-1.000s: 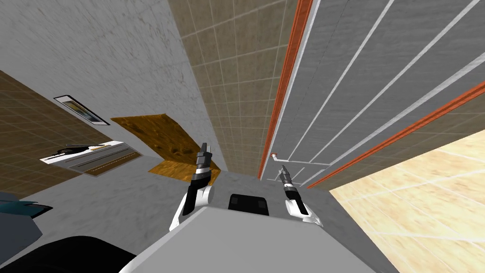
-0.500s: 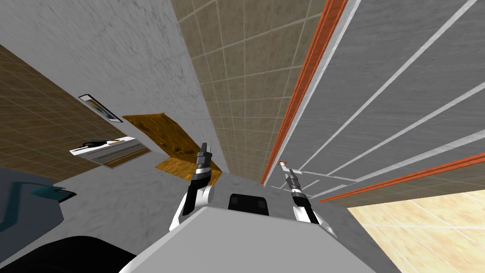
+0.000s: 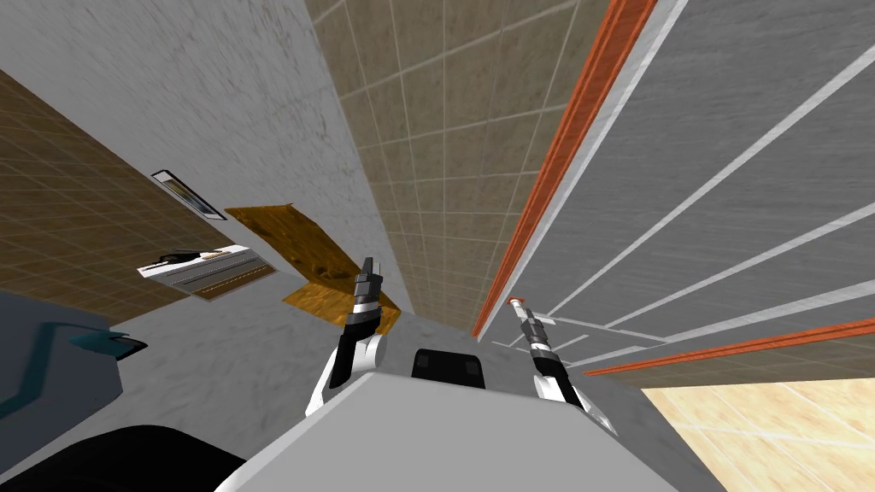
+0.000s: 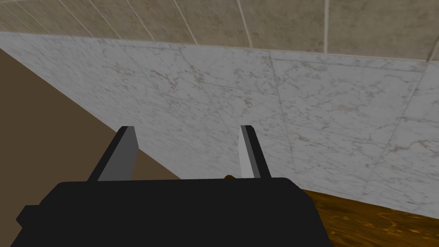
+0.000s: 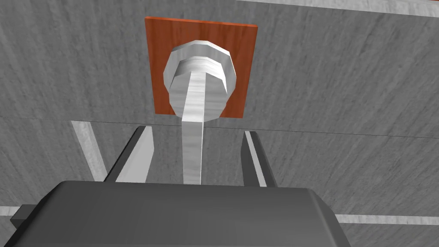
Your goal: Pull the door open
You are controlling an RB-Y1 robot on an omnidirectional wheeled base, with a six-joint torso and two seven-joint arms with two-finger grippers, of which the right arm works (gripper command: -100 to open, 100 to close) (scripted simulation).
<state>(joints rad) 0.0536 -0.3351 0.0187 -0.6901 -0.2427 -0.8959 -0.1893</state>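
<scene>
The door is a grey panel with white lines, set in an orange frame. Its pale lever handle sits near the frame's low end. In the right wrist view the lever juts from a round boss on an orange square plate fixed to the door. My right gripper is open, a finger on each side of the lever with gaps between; the head view shows it right at the handle. My left gripper is held up to the left, open and holding nothing.
A beige tiled wall adjoins the door frame on the left, then a grey marbled wall. A brown wooden piece stands near the left gripper. A white shelf-like unit and a teal object lie further left. Light flooring lies to the right.
My view has shifted toward the door, which now looms larger. My right gripper has come up to the lever handle, from just short of it to around it. The left arm holds still.
</scene>
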